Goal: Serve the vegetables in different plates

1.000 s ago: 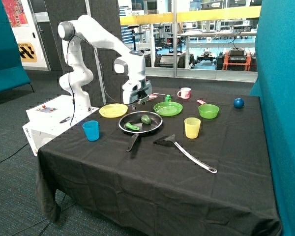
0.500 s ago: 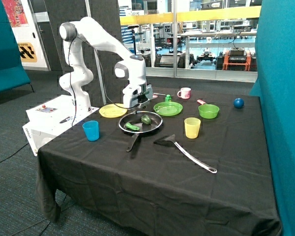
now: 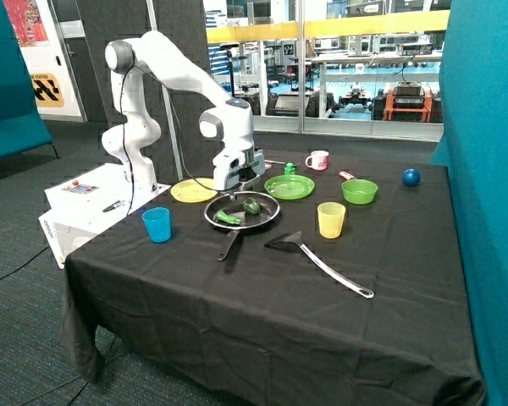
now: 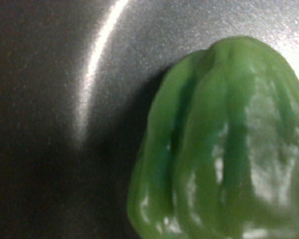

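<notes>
Black-draped tabletop (image 3: 262,288): the hand (image 3: 234,188) hangs low at the frying pan's (image 3: 242,211) far rim, its finger spacing impossible to tell. Both vegetables, the dark pepper (image 4: 224,144) and the elongated one (image 3: 228,218), lie in the pan; the yellow plate (image 3: 195,190) and green plate (image 3: 289,187) sit behind.

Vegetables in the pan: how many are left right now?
2. The round dark pepper sits toward the pan's far side, just below the tool; the elongated brighter one lies nearer the handle. Both plates look empty.
</notes>
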Available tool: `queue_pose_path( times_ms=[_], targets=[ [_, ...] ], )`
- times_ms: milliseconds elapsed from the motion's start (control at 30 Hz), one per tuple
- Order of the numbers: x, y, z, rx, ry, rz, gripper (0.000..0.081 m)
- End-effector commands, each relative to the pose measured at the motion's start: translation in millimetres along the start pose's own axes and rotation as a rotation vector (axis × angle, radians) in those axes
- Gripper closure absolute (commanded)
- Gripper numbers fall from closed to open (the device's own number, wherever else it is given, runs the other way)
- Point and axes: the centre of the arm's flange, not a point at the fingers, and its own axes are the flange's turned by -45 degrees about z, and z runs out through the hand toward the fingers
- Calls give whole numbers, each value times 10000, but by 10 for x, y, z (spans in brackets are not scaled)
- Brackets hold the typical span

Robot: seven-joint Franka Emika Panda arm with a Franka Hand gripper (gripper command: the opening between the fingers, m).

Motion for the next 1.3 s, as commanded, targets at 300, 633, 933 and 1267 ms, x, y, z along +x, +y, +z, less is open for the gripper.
queue_pose_path(
  times_ms=[300, 633, 933, 1267],
  targets=[
    [115, -96, 134, 26, -2, -279, 152],
    [208, -176, 211, 26, -1, -552, 165],
    [214, -203, 290, 26, -1, -701, 174],
    [229, -192, 353, 26, -1, -749, 186]
  ],
)
